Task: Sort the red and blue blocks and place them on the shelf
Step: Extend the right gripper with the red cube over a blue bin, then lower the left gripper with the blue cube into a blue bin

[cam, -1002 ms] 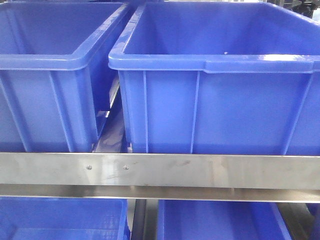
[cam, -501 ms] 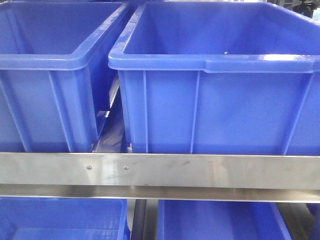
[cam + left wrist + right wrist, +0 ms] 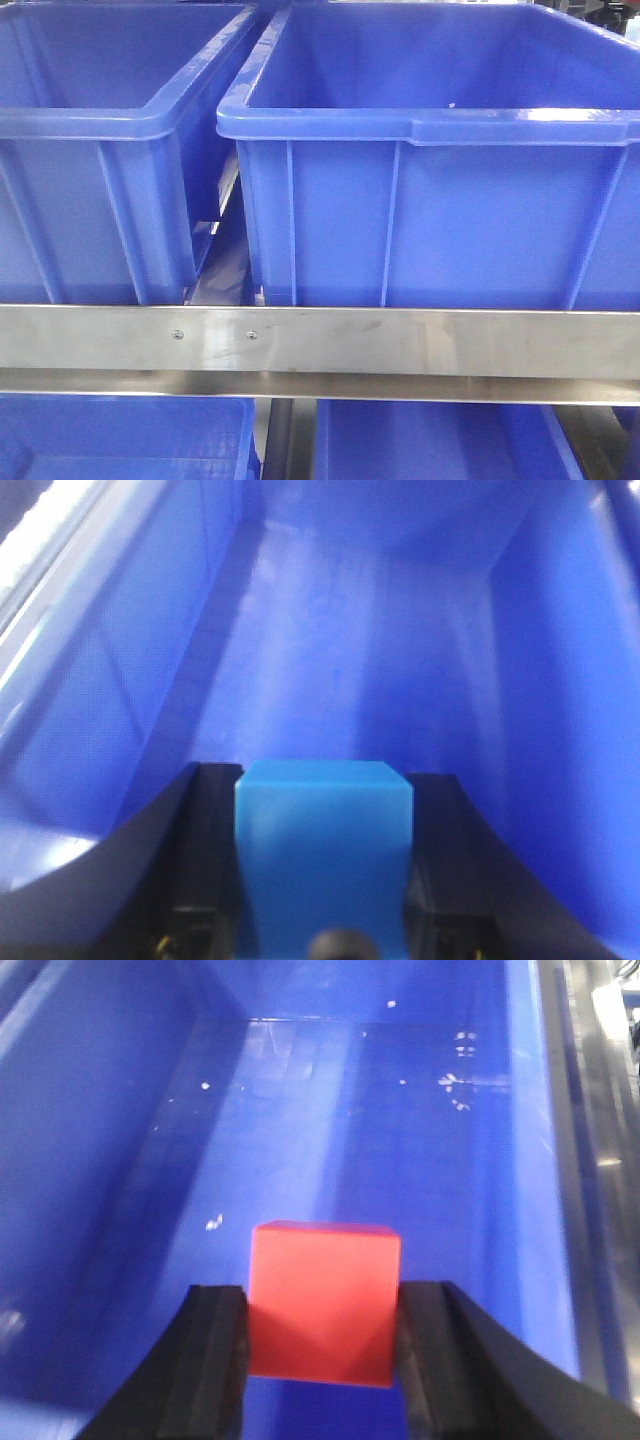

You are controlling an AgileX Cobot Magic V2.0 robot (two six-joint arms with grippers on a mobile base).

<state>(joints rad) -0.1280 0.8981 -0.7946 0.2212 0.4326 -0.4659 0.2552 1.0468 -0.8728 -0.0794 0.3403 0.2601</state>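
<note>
In the left wrist view my left gripper is shut on the blue block, a light-blue cube filling the gap between the black fingers. It hangs in front of a blue crate. The right wrist view shows my right gripper shut on the red block, both black fingers against its sides, in front of another blue crate. The shelf shows in the front view as a brushed steel rail with small screws. Neither gripper appears in the front view.
Two large blue crates stand side by side on the upper tier, a narrow gap between them. Two more crates sit on the tier below. A steel edge runs along the right crate's outer side.
</note>
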